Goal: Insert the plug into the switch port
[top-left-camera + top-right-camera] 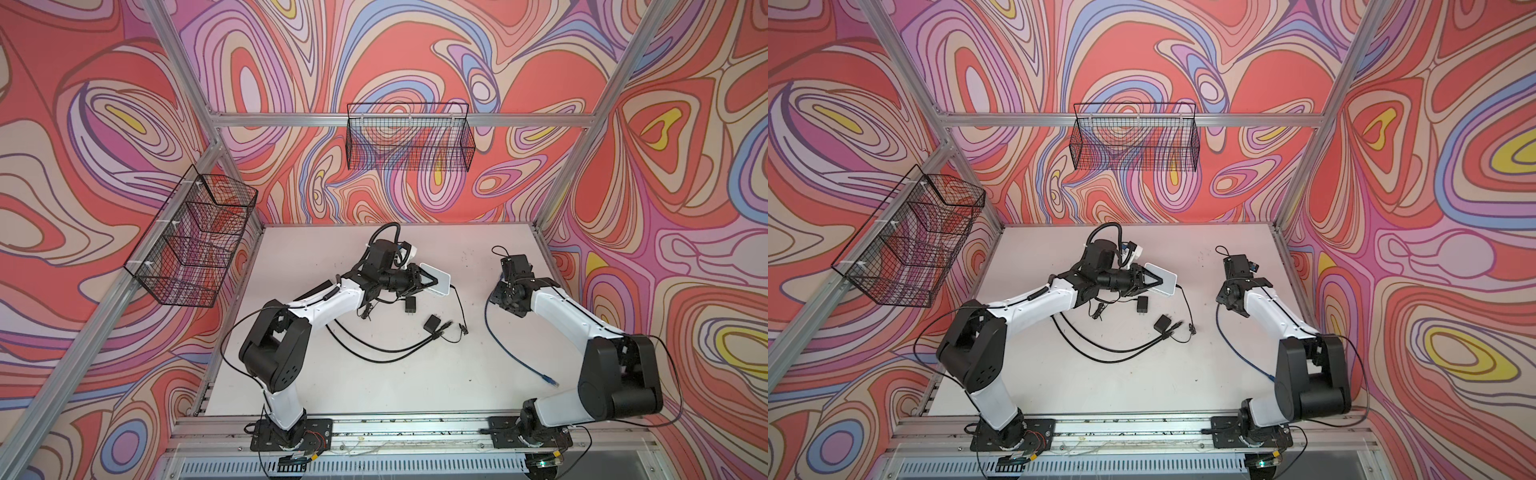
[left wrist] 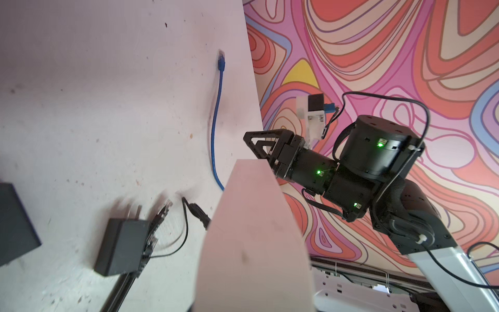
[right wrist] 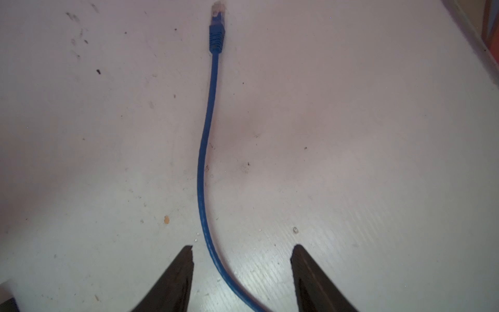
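**Top views:** left gripper (image 1: 432, 283) clamped on white switch (image 1: 439, 277), held tilted. Blue cable (image 1: 505, 347) well apart from switch, plug (image 1: 551, 382) at end farthest from it.

**Left wrist:** switch body fills foreground, ports not visible, plug (image 2: 221, 58) far beyond.

**Right wrist:** only view showing right gripper (image 3: 243, 246) spread, straddling cable without contact.

**Handling, judged:** cable light and limp — grasp ribbed boot (image 3: 216, 40) behind plug; latch tab likely fragile.
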Controlling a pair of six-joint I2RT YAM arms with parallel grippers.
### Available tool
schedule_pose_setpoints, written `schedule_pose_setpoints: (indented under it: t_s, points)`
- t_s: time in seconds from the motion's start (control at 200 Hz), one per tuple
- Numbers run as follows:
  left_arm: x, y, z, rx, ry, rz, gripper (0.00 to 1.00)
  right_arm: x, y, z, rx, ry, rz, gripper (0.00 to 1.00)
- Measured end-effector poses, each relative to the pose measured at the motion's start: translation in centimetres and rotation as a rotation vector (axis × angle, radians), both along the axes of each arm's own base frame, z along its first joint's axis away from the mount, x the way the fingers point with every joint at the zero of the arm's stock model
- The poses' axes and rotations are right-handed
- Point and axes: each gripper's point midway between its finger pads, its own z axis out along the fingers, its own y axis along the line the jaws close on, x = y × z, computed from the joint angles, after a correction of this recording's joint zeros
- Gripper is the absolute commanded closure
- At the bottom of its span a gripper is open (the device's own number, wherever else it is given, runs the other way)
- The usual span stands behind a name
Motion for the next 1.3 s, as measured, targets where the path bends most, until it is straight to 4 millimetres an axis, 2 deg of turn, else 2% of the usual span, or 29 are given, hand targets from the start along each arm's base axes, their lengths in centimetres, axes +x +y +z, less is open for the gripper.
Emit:
schedule_pose_setpoints:
  t_s: [0.125, 0.29, 0.601, 0.706, 0.871, 1.137, 1.302]
  points:
    - [2.1, -2.2, -0.9, 0.009, 0.005, 0.025, 0.89, 1.7, -1.4, -0.7, 0.010, 0.010, -0.009, 0.43]
    - [5.0, -4.5, -0.8, 0.008, -0.023, 0.057, 0.89, 4.4, -2.8, -1.1, 0.022, -0.003, -0.010, 0.45]
    - [10.3, -7.6, 2.6, 0.005, -0.125, 0.090, 0.90, 8.3, -3.5, -3.7, 0.043, 0.023, 0.002, 0.52]
    - [11.5, -8.2, 2.8, 0.015, -0.138, 0.097, 0.89, 9.3, -3.5, -3.9, 0.045, 0.021, 0.003, 0.53]
    - [13.1, -7.8, 1.8, 0.046, -0.131, 0.117, 0.89, 10.6, -3.7, -4.3, 0.044, 0.017, 0.001, 0.56]
    - [15.8, -4.6, -0.3, 0.098, -0.097, 0.174, 0.90, 11.7, -3.9, -5.7, 0.042, 0.037, -0.005, 0.60]
    - [16.3, -3.7, -0.8, 0.107, -0.098, 0.184, 0.90, 12.7, -4.0, -5.8, 0.038, 0.029, -0.009, 0.66]
